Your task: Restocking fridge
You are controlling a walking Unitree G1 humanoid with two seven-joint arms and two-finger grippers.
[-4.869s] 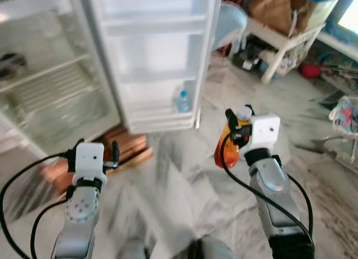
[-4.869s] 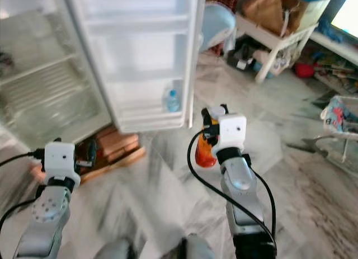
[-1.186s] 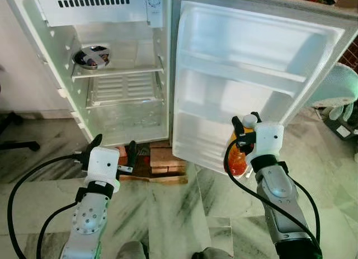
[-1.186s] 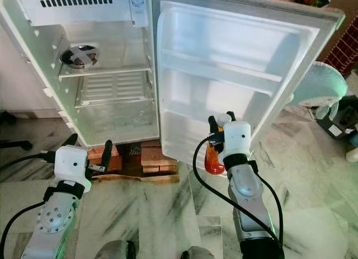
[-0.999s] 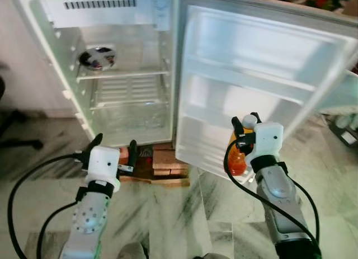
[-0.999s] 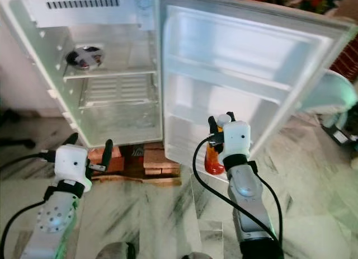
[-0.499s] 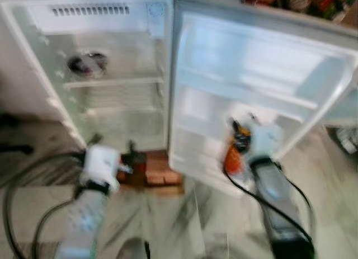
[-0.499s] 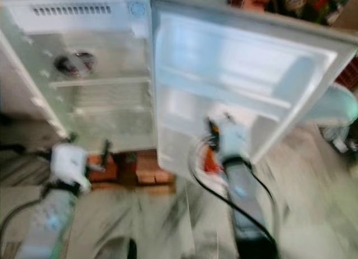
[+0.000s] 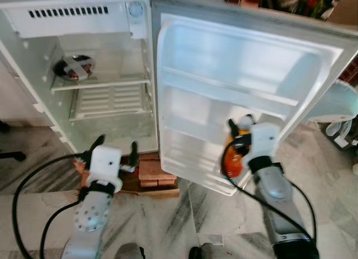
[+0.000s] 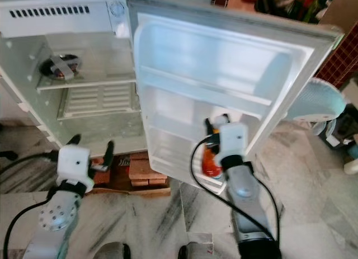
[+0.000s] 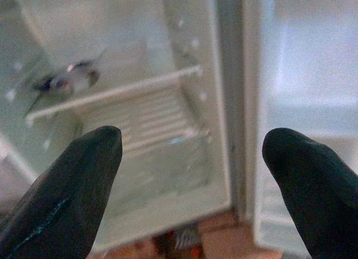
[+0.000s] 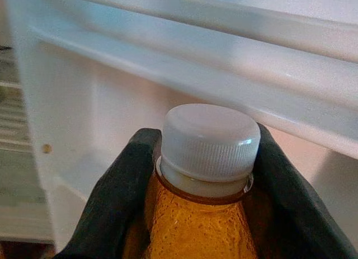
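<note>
An orange drink bottle (image 9: 232, 159) with a white cap (image 12: 210, 141) is held upright in my right gripper (image 9: 239, 132), which is shut on its neck. It hangs in front of the lower shelves of the open white fridge door (image 9: 246, 80). My left gripper (image 9: 115, 149) is open and holds nothing, low before the fridge cabinet (image 9: 84, 74); its fingers (image 11: 67, 197) frame the wire shelf (image 11: 140, 122). A dark round object (image 9: 71, 67) lies on the upper shelf inside.
The fridge stands on bricks and wooden boards (image 9: 148, 172) on a marble floor (image 9: 184, 214). A pale blue rounded object stands behind the door at the right. Cluttered items (image 9: 291, 1) sit above the door's top edge.
The camera has shifted and come closer to the fridge; the blur has cleared. My right gripper with the bottle is now nearer the door's lower shelves. My left gripper stays open.
</note>
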